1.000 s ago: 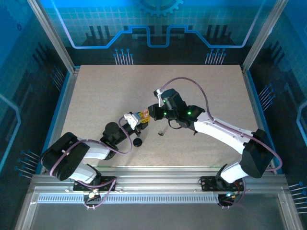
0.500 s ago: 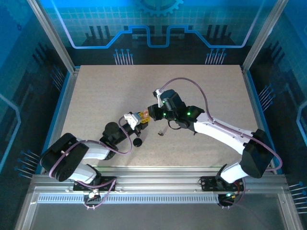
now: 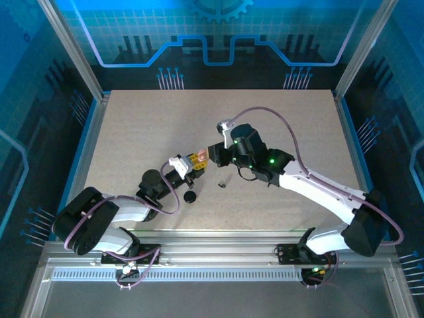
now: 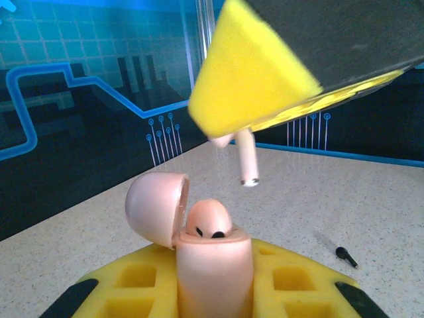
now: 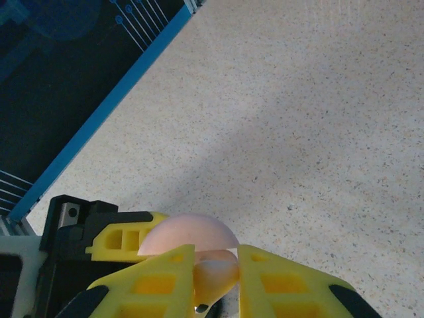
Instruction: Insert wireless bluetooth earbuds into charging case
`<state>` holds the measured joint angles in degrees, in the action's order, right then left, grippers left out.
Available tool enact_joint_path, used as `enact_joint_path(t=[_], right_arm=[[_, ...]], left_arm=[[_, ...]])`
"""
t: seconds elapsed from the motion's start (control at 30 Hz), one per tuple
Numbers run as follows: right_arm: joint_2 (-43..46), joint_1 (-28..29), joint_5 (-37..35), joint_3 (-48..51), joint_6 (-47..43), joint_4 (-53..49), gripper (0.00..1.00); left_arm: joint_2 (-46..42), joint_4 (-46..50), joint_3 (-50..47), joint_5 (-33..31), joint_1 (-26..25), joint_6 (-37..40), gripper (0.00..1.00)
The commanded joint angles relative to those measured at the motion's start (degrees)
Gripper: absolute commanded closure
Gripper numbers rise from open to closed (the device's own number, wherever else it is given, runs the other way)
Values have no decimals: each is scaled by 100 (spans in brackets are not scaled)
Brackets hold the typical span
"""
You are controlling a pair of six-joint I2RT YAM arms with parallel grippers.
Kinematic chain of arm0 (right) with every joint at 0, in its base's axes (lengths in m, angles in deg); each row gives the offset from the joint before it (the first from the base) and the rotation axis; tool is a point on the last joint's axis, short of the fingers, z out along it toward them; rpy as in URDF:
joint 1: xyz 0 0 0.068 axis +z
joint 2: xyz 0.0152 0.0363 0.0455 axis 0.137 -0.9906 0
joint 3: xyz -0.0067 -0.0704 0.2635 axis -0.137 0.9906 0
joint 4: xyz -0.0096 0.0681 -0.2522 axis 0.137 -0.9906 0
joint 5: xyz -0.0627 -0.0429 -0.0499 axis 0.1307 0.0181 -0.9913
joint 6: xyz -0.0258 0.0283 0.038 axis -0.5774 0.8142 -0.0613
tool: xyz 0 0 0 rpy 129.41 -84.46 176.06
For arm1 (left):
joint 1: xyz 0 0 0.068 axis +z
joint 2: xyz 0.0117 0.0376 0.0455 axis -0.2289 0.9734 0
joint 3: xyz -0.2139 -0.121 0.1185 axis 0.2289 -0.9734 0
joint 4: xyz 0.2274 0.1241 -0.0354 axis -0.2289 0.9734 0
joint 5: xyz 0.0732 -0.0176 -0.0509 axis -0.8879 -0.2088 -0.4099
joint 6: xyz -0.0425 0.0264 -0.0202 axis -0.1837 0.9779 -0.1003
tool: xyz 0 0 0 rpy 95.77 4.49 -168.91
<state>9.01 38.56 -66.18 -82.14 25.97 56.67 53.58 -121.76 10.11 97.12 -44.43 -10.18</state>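
Left wrist view: the left end effector (image 4: 212,291) is closed on the pale pink charging case (image 4: 213,271) and holds it upright between its yellow pads. The lid (image 4: 154,202) is hinged open to the left. One pink earbud (image 4: 207,218) already sits in the case.

The right end effector (image 5: 216,278) is clamped on the second pink earbud (image 4: 245,156), pinching it by its head. The stem hangs free below the pads.

Key relation: the held earbud hangs above the case mouth, offset to the right in this view and clear of the rim. Its long axis is near vertical, with the stem tip down and tilted slightly. I judge the next move to be a short shift toward the case and then a descent along the stem axis. I cannot make out the free socket beside the seated earbud, so alignment is uncertain.

Obstructions: the open lid stands on the far side of the case from the held earbud, so I judge that it leaves the approach free. The seated earbud is the nearest thing to foul.

Top external view: a black earbud (image 3: 222,183) lies on the tabletop (image 3: 132,132), below the right end effector in this view. A round black case (image 3: 190,196) sits near the left arm. Both are apart from the work.
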Motion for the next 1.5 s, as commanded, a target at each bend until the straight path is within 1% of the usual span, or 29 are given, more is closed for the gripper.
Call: enact_joint_path(t=[0.0,0.47,1.1,1.23,1.47], right_arm=[[220,-16,58,132,-54,109,80],[-38,-13,267,184,163,421,80],[-226,-6,153,213,253,579,80],[-268,26,177,174,221,504,80],[-289,202,-55,73,-13,113,80]], left_arm=[[-123,-261,70,185,-34,108,88],[-220,-259,99,205,-35,57,88],[-238,-256,164,232,-34,-5,88],[-259,-255,163,149,-34,-14,88],[-273,-260,160,72,-35,-5,88]])
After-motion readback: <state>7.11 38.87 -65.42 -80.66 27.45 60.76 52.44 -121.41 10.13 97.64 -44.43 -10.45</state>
